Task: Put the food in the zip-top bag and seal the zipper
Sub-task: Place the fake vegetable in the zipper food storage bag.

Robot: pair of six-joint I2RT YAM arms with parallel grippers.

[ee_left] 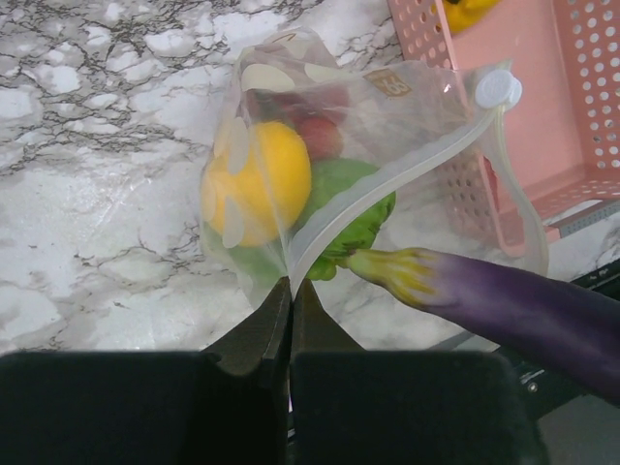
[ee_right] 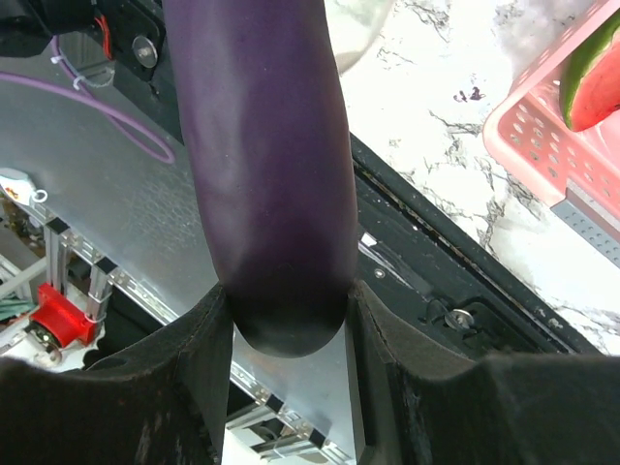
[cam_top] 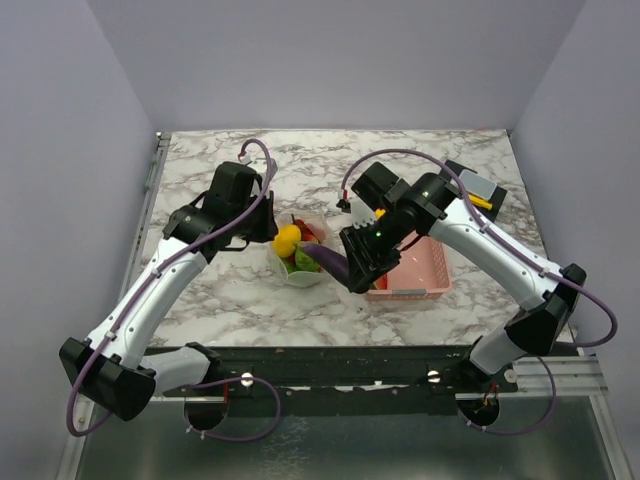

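Observation:
The clear zip-top bag (ee_left: 291,145) lies on the marble with its mouth open; it also shows in the top view (cam_top: 300,255). Inside it are a yellow fruit (ee_left: 262,179), a green vegetable (ee_left: 344,208) and a red piece (ee_left: 320,136). Its zipper strip (ee_left: 387,189) ends in a white slider (ee_left: 497,89). My left gripper (ee_left: 290,283) is shut on the bag's mouth edge. My right gripper (ee_right: 288,300) is shut on a purple eggplant (ee_right: 262,155), whose stem end (ee_left: 397,271) sits at the bag's mouth. A watermelon slice (ee_right: 596,82) lies in the pink basket.
A pink perforated basket (cam_top: 415,272) stands right of the bag, holding a yellow toy (ee_left: 465,12). The table's front edge and a black rail (cam_top: 330,365) run below. Small yellow and grey items (cam_top: 480,192) lie at the back right.

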